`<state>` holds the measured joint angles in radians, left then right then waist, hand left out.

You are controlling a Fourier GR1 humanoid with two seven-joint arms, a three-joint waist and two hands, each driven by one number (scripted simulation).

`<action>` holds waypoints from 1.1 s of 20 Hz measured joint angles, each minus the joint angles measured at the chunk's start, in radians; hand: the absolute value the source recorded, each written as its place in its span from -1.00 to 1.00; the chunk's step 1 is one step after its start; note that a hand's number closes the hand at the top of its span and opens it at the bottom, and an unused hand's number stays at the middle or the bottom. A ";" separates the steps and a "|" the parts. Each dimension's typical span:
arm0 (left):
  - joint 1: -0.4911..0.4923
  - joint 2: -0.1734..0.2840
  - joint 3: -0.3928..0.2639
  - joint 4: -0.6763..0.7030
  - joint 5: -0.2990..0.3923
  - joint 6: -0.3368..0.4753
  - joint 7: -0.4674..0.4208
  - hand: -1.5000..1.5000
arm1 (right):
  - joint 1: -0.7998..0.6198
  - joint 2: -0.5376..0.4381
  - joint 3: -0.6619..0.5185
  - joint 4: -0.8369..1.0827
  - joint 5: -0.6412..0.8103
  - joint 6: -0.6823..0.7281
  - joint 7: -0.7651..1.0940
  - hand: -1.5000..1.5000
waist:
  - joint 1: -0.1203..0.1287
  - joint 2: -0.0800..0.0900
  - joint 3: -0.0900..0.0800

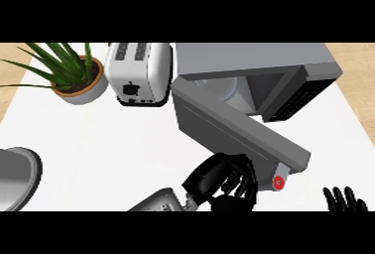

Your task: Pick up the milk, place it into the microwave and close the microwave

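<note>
Behind left hand (219, 181), milk (279, 182) half-hidden

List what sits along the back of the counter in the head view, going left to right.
Potted plant → toaster → microwave, its door hanging open toward the front.

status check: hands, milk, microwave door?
Left hand curled by the outer edge of the open microwave door, contact unclear. Right hand resting open at lower right. Milk not visible. Microwave open; toaster beside it.
</note>
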<state>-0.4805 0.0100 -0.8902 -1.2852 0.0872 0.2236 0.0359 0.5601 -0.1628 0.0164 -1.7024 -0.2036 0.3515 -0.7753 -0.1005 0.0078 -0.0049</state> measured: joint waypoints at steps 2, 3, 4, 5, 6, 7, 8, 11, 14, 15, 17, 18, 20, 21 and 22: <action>-0.033 -0.003 -0.027 0.035 0.056 0.044 -0.012 -1.00 | 0.000 -0.011 0.005 -0.037 -0.014 0.007 0.019 -1.00 | -0.019 0.006 0.000; -0.047 -0.004 -0.035 0.049 0.083 0.065 -0.026 -1.00 | 0.001 -0.018 0.004 -0.055 -0.024 0.011 0.026 -1.00 | -0.027 0.008 0.000; -0.058 -0.001 -0.036 0.065 0.110 0.083 -0.043 -1.00 | 0.004 -0.026 0.005 -0.071 -0.031 0.016 0.034 -1.00 | -0.035 0.011 0.000; -0.070 0.003 -0.032 0.082 0.135 0.099 -0.061 -1.00 | 0.006 -0.034 0.008 -0.086 -0.035 0.022 0.039 -1.00 | -0.044 0.014 0.000; -0.082 0.006 -0.031 0.093 0.158 0.116 -0.073 -1.00 | 0.007 -0.039 0.013 -0.104 -0.039 0.025 0.048 -1.00 | -0.053 0.017 0.000; -0.094 0.005 -0.027 0.103 0.183 0.131 -0.089 -1.00 | 0.009 -0.043 0.015 -0.117 -0.044 0.028 0.054 -1.00 | -0.061 0.019 0.000; -0.110 0.002 -0.027 0.113 0.200 0.150 -0.103 1.00 | 0.009 -0.047 0.017 -0.127 -0.049 0.031 0.060 -1.00 | -0.069 0.021 0.000; -0.159 -0.002 -0.006 0.150 0.246 0.207 -0.137 1.00 | 0.017 -0.061 0.028 -0.162 -0.064 0.045 0.078 -1.00 | -0.093 0.026 -0.001; -0.197 -0.004 0.021 0.186 0.297 0.260 -0.170 1.00 | 0.033 -0.081 0.035 -0.193 -0.083 0.064 0.098 -1.00 | -0.114 0.031 -0.001; -0.211 -0.005 0.030 0.197 0.316 0.273 -0.178 1.00 | 0.039 -0.090 0.035 -0.206 -0.088 0.070 0.104 -1.00 | -0.122 0.032 -0.001; -0.241 -0.006 0.048 0.222 0.354 0.287 -0.193 1.00 | 0.044 -0.105 0.040 -0.230 -0.100 0.081 0.119 -1.00 | -0.134 0.037 -0.001; -0.253 -0.007 0.058 0.229 0.375 0.292 -0.204 1.00 | 0.046 -0.110 0.040 -0.242 -0.109 0.085 0.124 -1.00 | -0.142 0.040 -0.001; -0.280 -0.008 0.079 0.250 0.415 0.295 -0.221 1.00 | 0.048 -0.120 0.045 -0.261 -0.121 0.094 0.135 -1.00 | -0.155 0.045 -0.001; -0.293 -0.009 0.087 0.261 0.434 0.295 -0.230 1.00 | 0.048 -0.124 0.047 -0.271 -0.127 0.098 0.140 -1.00 | -0.161 0.048 -0.001; -0.306 -0.009 0.097 0.274 0.450 0.295 -0.240 1.00 | 0.052 -0.128 0.050 -0.279 -0.135 0.103 0.145 -1.00 | -0.168 0.050 -0.001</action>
<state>-0.7865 0.0008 -0.7936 -1.0113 0.5376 0.5181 -0.2036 0.6122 -0.2909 0.0664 -1.9815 -0.3389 0.4542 -0.6301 -0.2682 0.0579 -0.0060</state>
